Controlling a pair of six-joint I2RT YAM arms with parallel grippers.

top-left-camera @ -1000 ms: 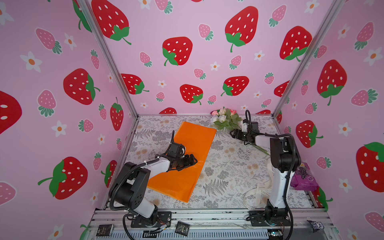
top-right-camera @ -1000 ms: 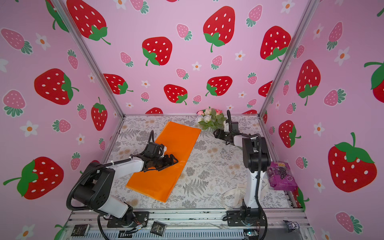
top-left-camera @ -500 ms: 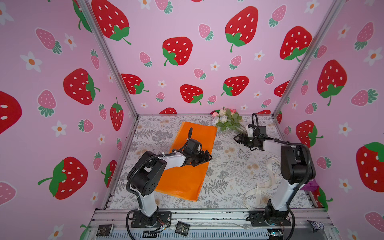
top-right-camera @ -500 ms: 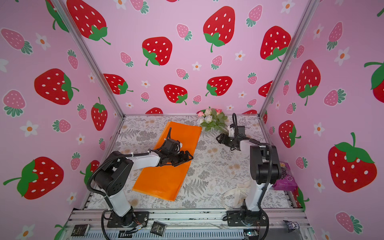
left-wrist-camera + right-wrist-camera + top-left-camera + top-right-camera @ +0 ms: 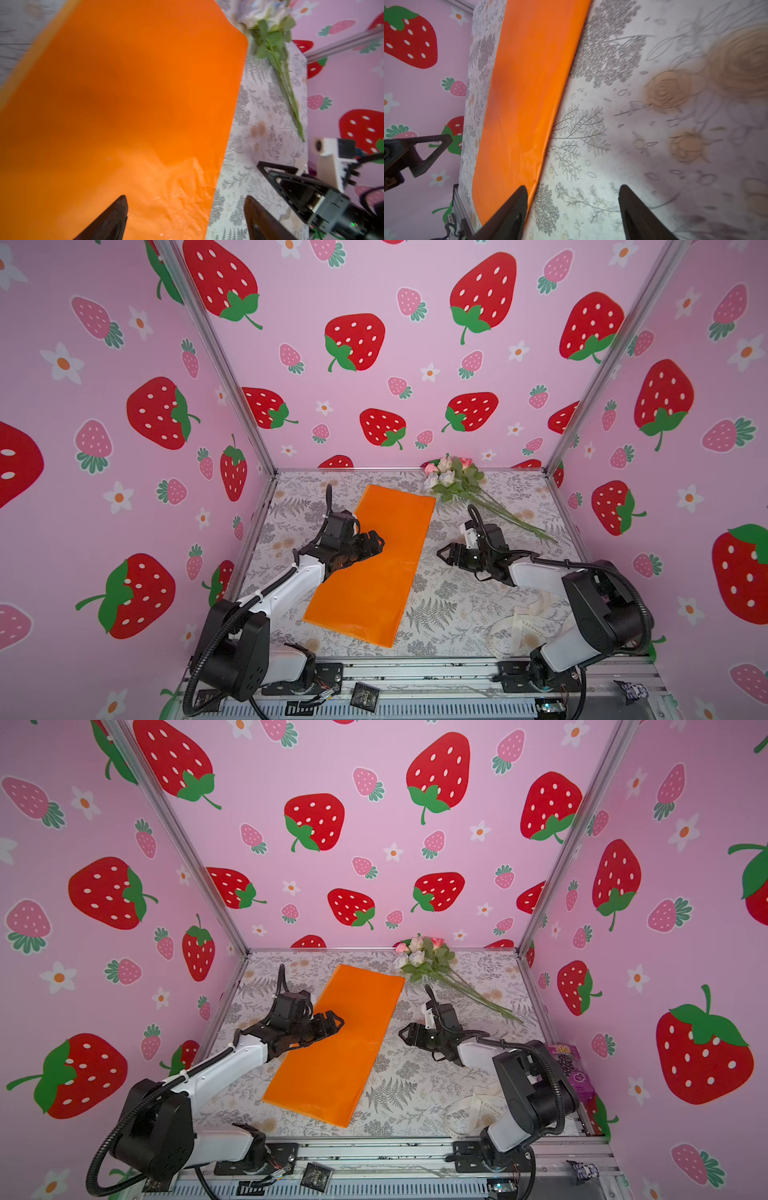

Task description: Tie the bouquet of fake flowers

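From my station I see the leaf-printed table [image 5: 457, 605] filling the floor of the strawberry booth. On it lies the orange paper sheet [image 5: 374, 572], flat and slanted, its far end toward the back wall.

My left gripper [image 5: 376, 541] hangs low over the left half of that sheet. In the left wrist view the left gripper [image 5: 186, 199] stands spread wide with nothing between its fingers [image 5: 118, 207]. One finger shows against the crinkled paper and the other against bare table past the sheet's edge. Whether either finger touches the paper, I cannot tell.

My right gripper [image 5: 442, 553] points toward the sheet's right edge from the bare table just beside it. The right wrist view shows the right gripper [image 5: 573, 188] parted too, holding nothing, with one finger [image 5: 517, 203] at the paper's edge.

The bouquet of fake flowers [image 5: 453, 481] lies loose at the back right of the table. Its blooms are near the rear wall and its thin stems trail toward the right wall. It is apart from both grippers and just off the sheet's far corner.

A cream ribbon [image 5: 515, 630] lies curled by the right arm's base. In a top view, a small purple packet [image 5: 569, 1069] sits at the right wall.
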